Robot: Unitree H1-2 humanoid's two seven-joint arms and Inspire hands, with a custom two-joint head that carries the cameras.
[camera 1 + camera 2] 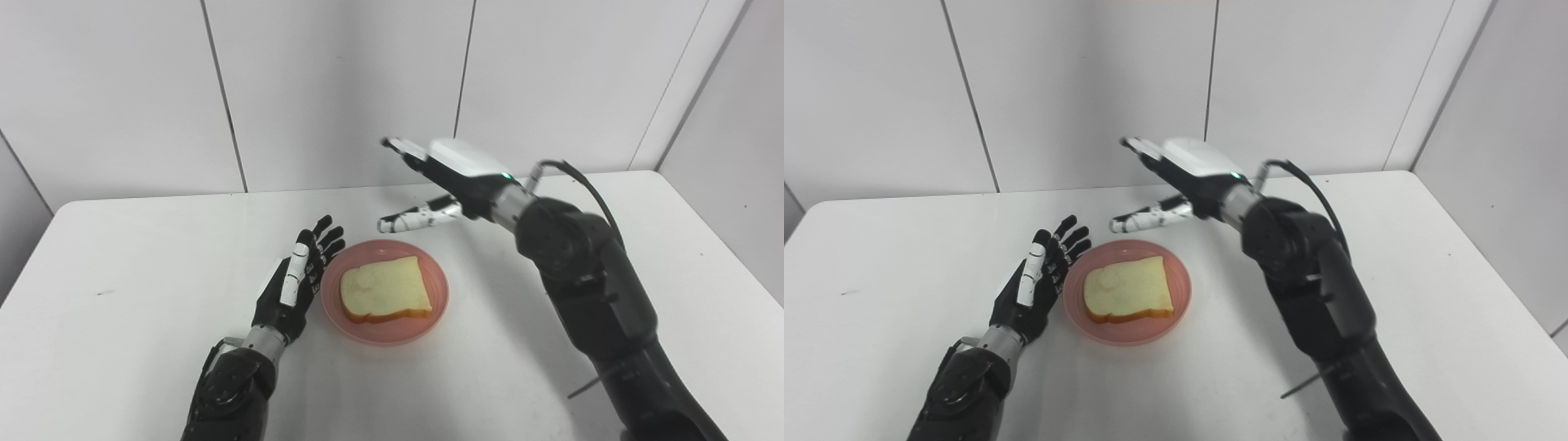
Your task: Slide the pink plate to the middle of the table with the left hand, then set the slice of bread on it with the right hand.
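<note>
Bright, even light from overhead. Soft, faint shadows lie on the white matte table under the round pink plate and both arms. Focus sharp except for the right hand and arm, blurred by motion; mild glare on the far white wall panels.

Both arms are cut off by the bottom edge of the frame, so nothing above the forearms shows. The tabletop runs out past the bottom edge and lower corners; its near rim is unseen. The right hand turns its back to the camera, so its palm is hidden behind the white shell. The slice of bread covers the middle of the pink plate. Whether the left hand touches the plate's left rim cannot be told.
</note>
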